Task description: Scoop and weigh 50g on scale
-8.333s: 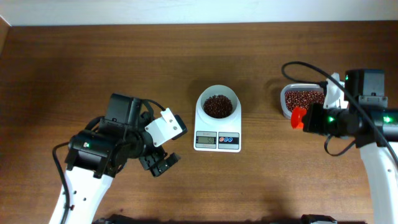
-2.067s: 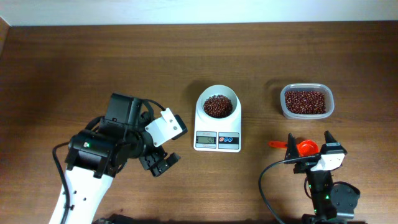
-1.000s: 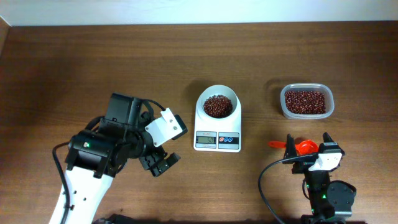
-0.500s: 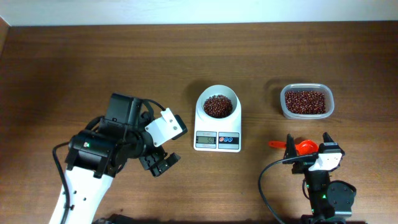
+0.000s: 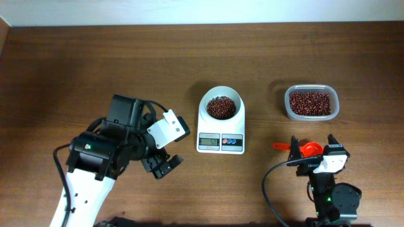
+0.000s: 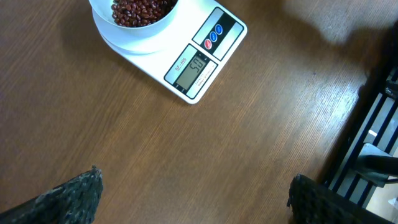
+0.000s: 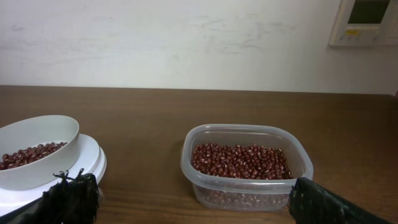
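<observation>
On the surface [image 5: 76,57], the scale [image 5: 221,142] stands in the middle, and its bowl carries the beans [image 5: 221,107]. The tub [image 5: 335,104] sits well apart on your right side. The scoop [image 5: 306,149] lies released on the table below the spread jaws of your right pincer [image 5: 313,142]. Your left pincer [image 5: 163,165] is spread wide too, and empty. I judge the weighing finished; next you need only confirm the display.
</observation>
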